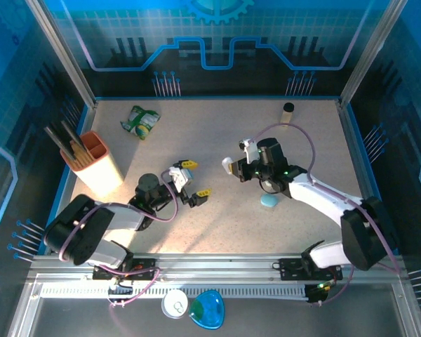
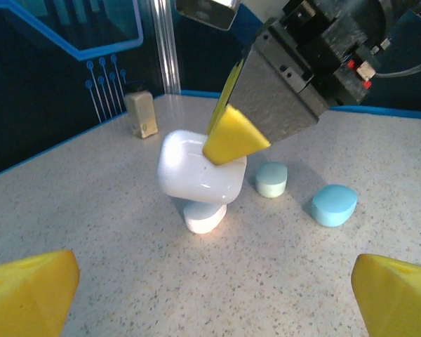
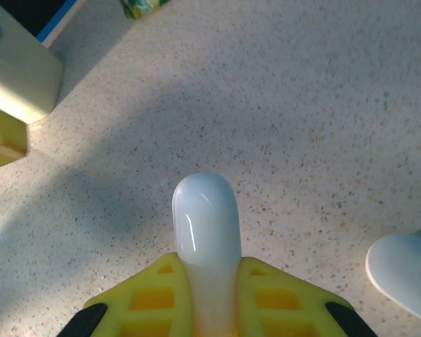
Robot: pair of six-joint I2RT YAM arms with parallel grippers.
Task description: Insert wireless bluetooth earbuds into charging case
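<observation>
My right gripper (image 3: 207, 272) is shut on a glossy white charging case (image 3: 205, 225), holding it well above the table; from above the case (image 1: 228, 166) shows mid-table. In the left wrist view the case (image 2: 196, 172) hangs tilted between the right gripper's yellow fingers (image 2: 233, 137). Directly under it a small white rounded disc lies on the table, and a pale teal rounded disc lies just to its right. My left gripper (image 2: 210, 302) is open, well above the table short of the white disc, with nothing between its fingers. It faces the right gripper (image 1: 233, 167).
A blue pebble-shaped case (image 2: 333, 205) (image 1: 269, 200) lies right of the teal disc. An orange-topped holder (image 1: 98, 161) with tools stands at the left. A green packet (image 1: 140, 121) and a small cylinder (image 1: 288, 111) sit near the back edge.
</observation>
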